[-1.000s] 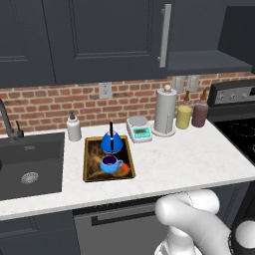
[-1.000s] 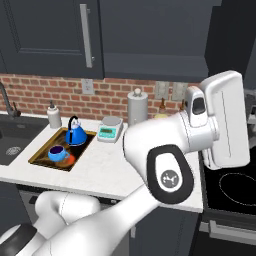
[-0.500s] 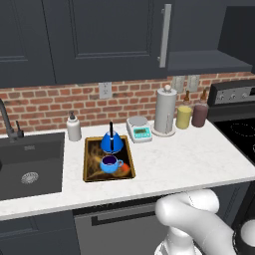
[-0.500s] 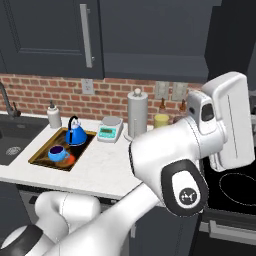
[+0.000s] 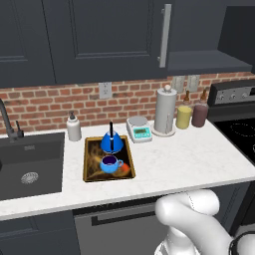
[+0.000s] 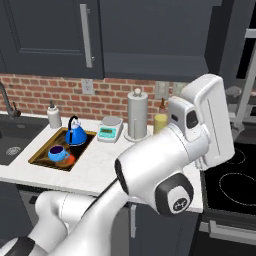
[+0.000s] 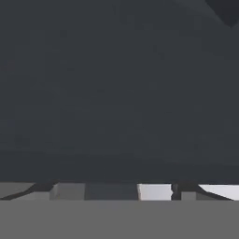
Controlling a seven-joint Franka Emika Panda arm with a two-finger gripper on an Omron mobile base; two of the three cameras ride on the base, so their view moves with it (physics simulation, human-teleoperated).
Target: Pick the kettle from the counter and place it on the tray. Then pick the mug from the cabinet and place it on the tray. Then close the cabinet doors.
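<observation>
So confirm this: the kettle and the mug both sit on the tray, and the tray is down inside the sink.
Not quite. The kettle and mug are on the tray, but the left base view shows the tray on the counter, right of the sink.

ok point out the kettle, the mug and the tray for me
kettle point(image 5: 111, 144), left base view, on its blue dome
mug point(image 5: 109, 163), left base view, on its blue side
tray point(image 5: 86, 159), left base view, on its left golden-brown rim

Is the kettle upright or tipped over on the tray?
Upright. The kettle sits on its base at the far end of the tray, black handle arching straight up, with the mug just in front of it.
</observation>
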